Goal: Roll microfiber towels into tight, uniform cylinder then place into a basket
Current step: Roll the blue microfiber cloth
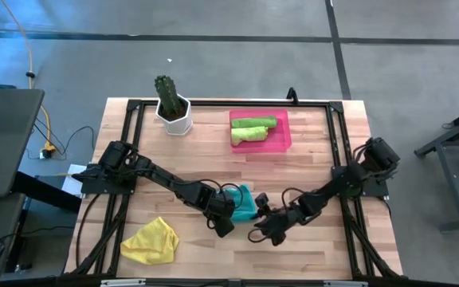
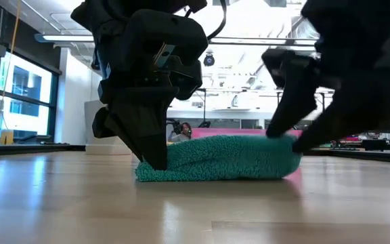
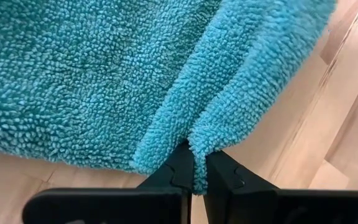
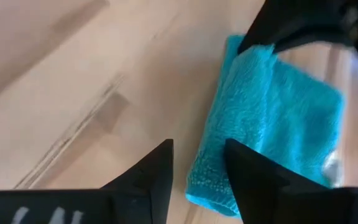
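The teal towel [image 1: 244, 202] lies folded into a thick, flat bundle [image 2: 222, 159] on the wooden table, near its front middle. My left gripper [image 3: 199, 180] is shut on the bundle's left end, and in the low view it stands at the left [image 2: 156, 159]. My right gripper [image 4: 197, 148] is open at the bundle's right end [image 2: 291, 141], with the towel's corner [image 4: 211, 186] showing between its fingers. Two rolled lime green towels [image 1: 253, 130] lie in the pink basket [image 1: 284, 142] at the far middle. A yellow towel [image 1: 151, 241] lies crumpled at the near left. My left gripper pinches a folded edge of the teal towel [image 3: 194, 152] between its two fingers, at the bundle's left end. The fingers slant steeply down from the left. The fold holds more than one layer, and the bundle rests on the table. My right gripper's fingertips [image 2: 279, 132] reach the bundle's right end, slanting down from the right. Whether they touch it I cannot tell.
A white pot with a cactus [image 1: 172, 108] stands at the far left, beside the basket. A black frame [image 1: 213, 104] runs around the table top. Bare wood lies between the teal towel and the basket.
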Available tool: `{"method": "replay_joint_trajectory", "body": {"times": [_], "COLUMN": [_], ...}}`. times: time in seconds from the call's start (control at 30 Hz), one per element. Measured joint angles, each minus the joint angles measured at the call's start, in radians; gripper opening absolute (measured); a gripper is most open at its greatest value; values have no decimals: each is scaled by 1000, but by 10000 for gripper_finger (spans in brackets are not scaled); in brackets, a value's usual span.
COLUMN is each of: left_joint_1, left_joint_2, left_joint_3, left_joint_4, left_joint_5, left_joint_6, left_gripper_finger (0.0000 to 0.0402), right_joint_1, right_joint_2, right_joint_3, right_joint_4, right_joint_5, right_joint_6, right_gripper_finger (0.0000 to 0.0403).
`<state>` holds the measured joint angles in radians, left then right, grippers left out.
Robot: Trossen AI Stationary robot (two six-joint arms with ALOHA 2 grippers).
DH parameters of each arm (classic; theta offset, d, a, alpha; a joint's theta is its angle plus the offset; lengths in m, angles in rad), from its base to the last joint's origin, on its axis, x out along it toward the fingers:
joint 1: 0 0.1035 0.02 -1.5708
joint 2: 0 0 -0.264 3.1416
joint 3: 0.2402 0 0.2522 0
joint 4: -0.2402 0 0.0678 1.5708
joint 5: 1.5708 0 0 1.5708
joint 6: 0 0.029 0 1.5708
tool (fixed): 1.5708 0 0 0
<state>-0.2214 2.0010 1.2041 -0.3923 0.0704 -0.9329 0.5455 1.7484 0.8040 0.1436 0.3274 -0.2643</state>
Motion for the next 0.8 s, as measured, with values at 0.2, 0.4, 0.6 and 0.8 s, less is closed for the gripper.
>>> {"method": "replay_joint_trajectory", "body": {"times": [0.2,0.4,0.6,0.8], "left_joint_1": [0,0,0,0], "left_joint_2": [0,0,0,0], "left_joint_3": [0,0,0,-1], "left_joint_4": [0,1,1,4], "left_joint_5": [0,2,7,8], "left_joint_6": [-3,-6,-2,-2], "left_gripper_finger": [7,7,7,7], "right_joint_1": [-31,-57,-97,-138], "right_joint_2": [49,53,53,76], "right_joint_3": [0,0,0,1], "right_joint_4": [0,7,10,-14], "right_joint_5": [-10,0,3,-27], "right_joint_6": [5,-51,-19,85], "right_gripper_finger": [181,223,226,201]}}
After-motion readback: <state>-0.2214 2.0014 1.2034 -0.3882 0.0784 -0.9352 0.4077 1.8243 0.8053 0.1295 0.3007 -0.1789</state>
